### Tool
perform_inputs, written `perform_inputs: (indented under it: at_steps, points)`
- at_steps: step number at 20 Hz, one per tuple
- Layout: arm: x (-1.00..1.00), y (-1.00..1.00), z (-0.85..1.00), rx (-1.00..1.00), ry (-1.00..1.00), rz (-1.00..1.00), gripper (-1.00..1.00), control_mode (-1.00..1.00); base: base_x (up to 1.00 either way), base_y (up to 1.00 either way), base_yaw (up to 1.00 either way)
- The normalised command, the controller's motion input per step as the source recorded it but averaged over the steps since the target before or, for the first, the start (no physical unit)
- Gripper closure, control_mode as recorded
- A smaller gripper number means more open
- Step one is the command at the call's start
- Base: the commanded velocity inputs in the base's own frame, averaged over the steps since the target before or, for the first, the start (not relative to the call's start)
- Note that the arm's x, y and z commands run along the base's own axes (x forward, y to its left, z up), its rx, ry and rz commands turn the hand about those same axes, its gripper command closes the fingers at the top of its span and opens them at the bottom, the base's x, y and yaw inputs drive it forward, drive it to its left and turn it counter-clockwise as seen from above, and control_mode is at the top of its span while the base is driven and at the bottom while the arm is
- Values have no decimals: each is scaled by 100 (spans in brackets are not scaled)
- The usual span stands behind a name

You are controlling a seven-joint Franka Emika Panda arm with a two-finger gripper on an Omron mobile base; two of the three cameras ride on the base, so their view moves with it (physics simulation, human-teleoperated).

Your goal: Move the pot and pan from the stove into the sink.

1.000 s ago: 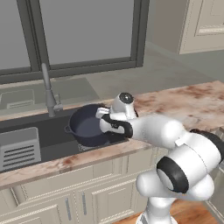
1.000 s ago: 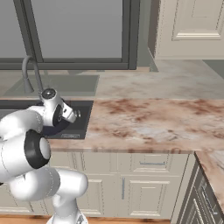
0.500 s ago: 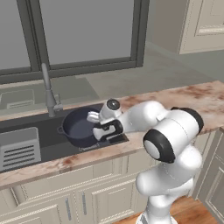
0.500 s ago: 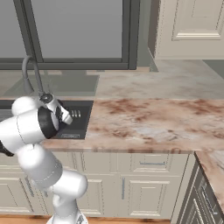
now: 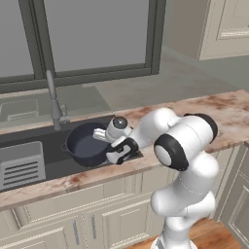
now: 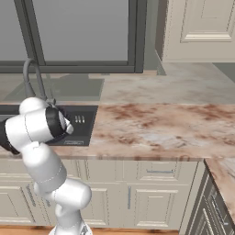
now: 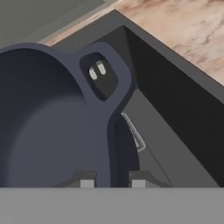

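The pot (image 5: pixel 86 144) is a deep dark blue-grey round pot and sits low inside the sink (image 5: pixel 54 166), toward its right end. My gripper (image 5: pixel 115 147) is at the pot's right rim. In the hand view the pot (image 7: pixel 43 131) takes up the left side, with one loop handle (image 7: pixel 114 65) at the top. There my gripper (image 7: pixel 112 180) is shut on the pot's rim, one fingertip inside the wall and one outside. The sink's dark wall (image 7: pixel 175 113) runs to the right. The pan and the stove are out of view.
A tall curved faucet (image 5: pixel 53 99) stands behind the basin and a grey slotted rack (image 5: pixel 20 165) lies at its left. Marble counter (image 5: pixel 228 112) stretches to the right, with a window behind. From the right, my arm (image 6: pixel 41 127) covers the sink's edge (image 6: pixel 83 124).
The arm has swung left and lowered, carrying the pot a little left and deeper into the sink. The gripper has stayed shut on the rim.
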Motion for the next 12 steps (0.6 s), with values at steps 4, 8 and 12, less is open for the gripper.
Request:
perform_inputs:
  at_steps: [4, 8, 12]
  points:
    - [26, 0, -17, 0, 0, 0, 100, -100, 0, 0, 0]
    - [34, 2, -21, 0, 0, 0, 100, -100, 0, 0, 0]
    - [45, 4, -24, 0, 0, 0, 100, -100, 0, 0, 0]
